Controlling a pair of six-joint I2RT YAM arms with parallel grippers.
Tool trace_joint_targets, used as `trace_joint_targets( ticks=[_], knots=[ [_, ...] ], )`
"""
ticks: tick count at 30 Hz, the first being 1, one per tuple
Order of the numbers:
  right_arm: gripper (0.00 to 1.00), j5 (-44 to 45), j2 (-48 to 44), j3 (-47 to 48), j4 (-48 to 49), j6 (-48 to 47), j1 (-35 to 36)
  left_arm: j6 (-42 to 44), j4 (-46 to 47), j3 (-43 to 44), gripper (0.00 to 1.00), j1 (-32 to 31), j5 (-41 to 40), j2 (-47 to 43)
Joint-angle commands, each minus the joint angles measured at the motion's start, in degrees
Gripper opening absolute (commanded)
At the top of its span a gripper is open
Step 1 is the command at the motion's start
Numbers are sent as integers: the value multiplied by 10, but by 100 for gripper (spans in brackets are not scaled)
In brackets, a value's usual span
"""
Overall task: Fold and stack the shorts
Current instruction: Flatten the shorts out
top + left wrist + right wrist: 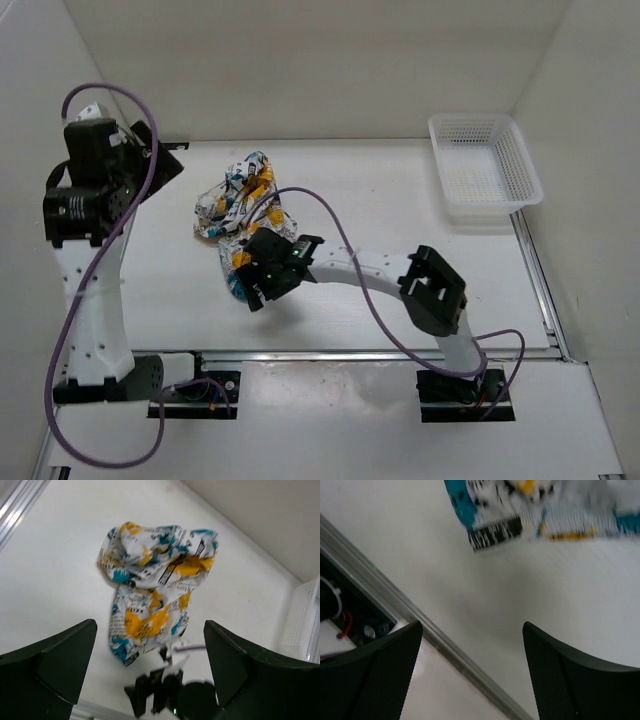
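The shorts [238, 205] lie crumpled in a heap on the white table, left of centre; their print is teal, yellow-orange and black. My right gripper [257, 290] hovers over the near end of the heap, open and empty. In the right wrist view its jaws [470, 630] stand wide apart over bare table, with the shorts' edge [540, 510] at the top. My left gripper [168, 165] is raised at the far left, open and empty. In the left wrist view it [150, 625] looks down on the shorts [155, 575] and the right gripper [165, 690].
A white mesh basket [485, 165] stands at the back right and shows at the right edge of the left wrist view [300, 625]. A metal rail [380, 353] runs along the table's near edge. White walls enclose the table.
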Motion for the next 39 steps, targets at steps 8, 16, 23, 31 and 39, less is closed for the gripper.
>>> trace_joint_targets(
  ticks=[8, 16, 23, 31, 39],
  knots=[
    [75, 48, 216, 263, -64, 5, -26, 14, -30, -111, 100, 20, 28, -5],
    [0, 68, 161, 134, -42, 36, -70, 20, -30, -106, 100, 25, 40, -10],
    [0, 162, -123, -188, 31, 30, -151, 55, 41, -254, 72, 18, 115, -29],
    [48, 112, -254, -315, 29, -35, -258, -2, 151, -484, 10, -61, 188, -64],
    [86, -43, -349, -404, 35, 36, -380, -73, 193, -596, 96, -222, 176, -81]
  ],
)
